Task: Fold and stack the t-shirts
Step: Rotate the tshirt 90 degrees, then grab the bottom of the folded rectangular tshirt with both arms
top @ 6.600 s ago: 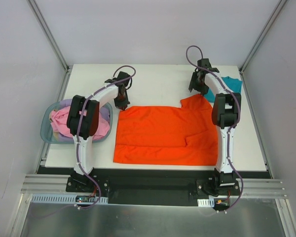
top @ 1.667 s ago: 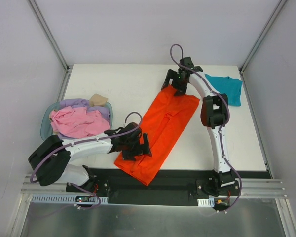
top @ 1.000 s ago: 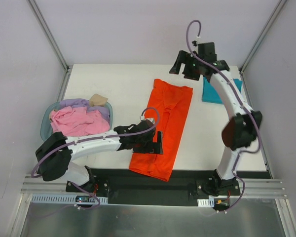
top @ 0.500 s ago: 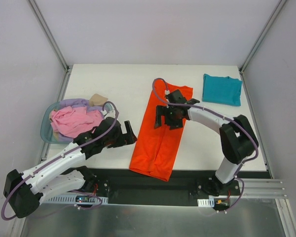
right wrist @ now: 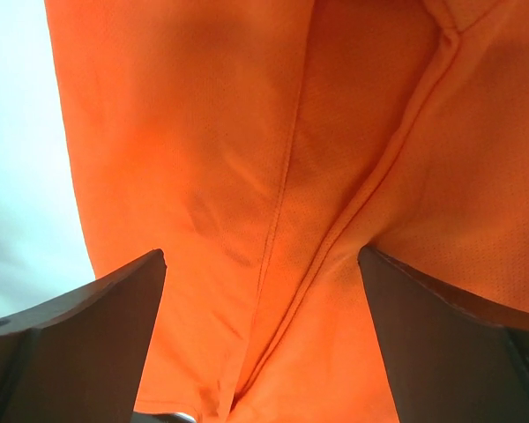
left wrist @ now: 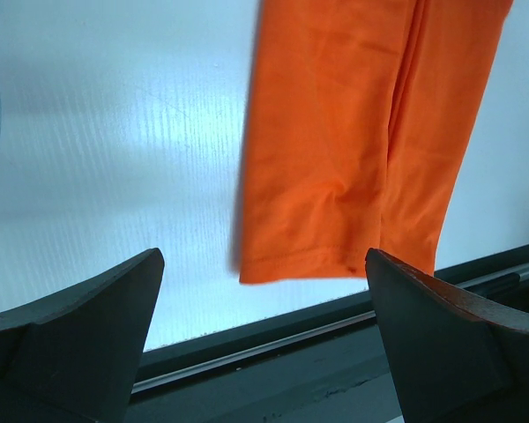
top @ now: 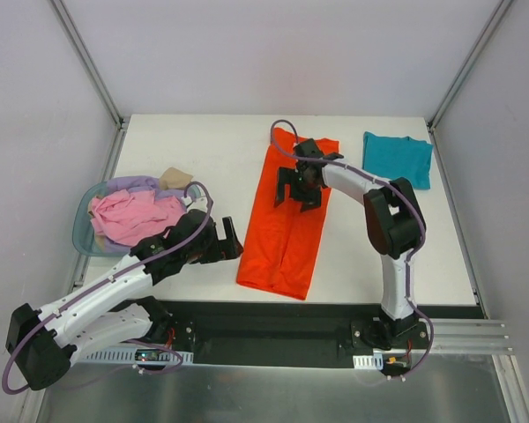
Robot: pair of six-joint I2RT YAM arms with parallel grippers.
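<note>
orange t-shirt point(top: 286, 220): long folded strip in the middle of the white table point(top: 203, 159), near end by the front edge
handling: looks thin, soft and floppy, so it'll probably sag unless it's pinched at both corners of an end hem
right gripper point(top: 297, 189): jaws spread wide over the strip's upper half, holding nothing
left gripper point(top: 229, 240): also wide apart, just left of the strip, empty
teal t-shirt point(top: 397, 160): folded, far right

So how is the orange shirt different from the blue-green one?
The orange shirt is folded into a long, narrow strip; the teal shirt is a small, neat rectangle. The orange shirt lies mid-table; the teal shirt sits at the far right corner. Both lie flat on the white table.
</note>
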